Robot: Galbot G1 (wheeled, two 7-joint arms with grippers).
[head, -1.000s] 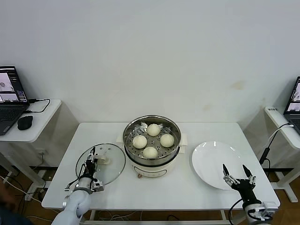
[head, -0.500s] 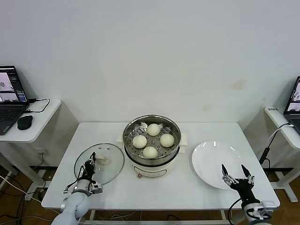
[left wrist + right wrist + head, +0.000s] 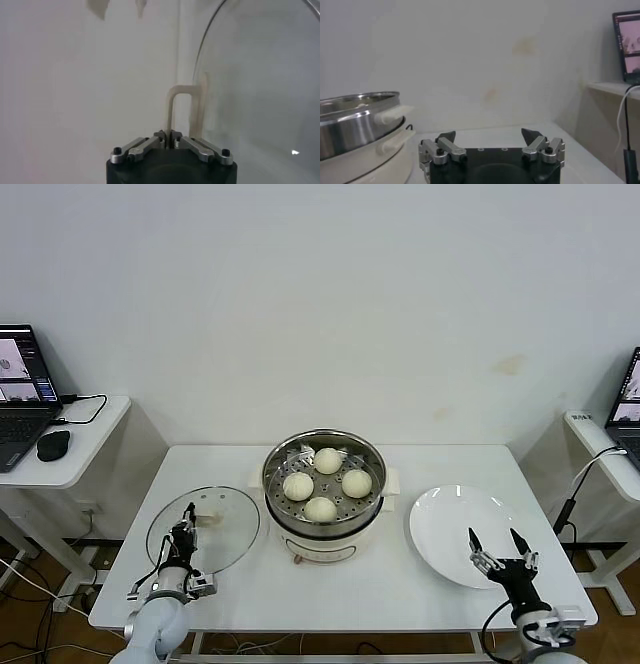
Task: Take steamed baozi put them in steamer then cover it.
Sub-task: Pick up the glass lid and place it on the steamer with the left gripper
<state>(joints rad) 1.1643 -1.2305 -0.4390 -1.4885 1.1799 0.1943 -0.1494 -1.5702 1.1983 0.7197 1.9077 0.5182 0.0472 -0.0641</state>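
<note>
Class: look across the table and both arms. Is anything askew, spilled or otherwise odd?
One thing: the cover is tilted up off the table, gripped at its handle by the left gripper. Four baozi sit neatly in the steamer.

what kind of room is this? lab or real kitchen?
Most likely a lab or test room, not a kitchen: a bare white wall, a plain white table holding only the steamer, lid and plate, and laptops on side desks.

Four baozi (image 3: 322,482) in open steamer (image 3: 324,514); cover (image 3: 205,529) seemingly tilted alongside.
</note>
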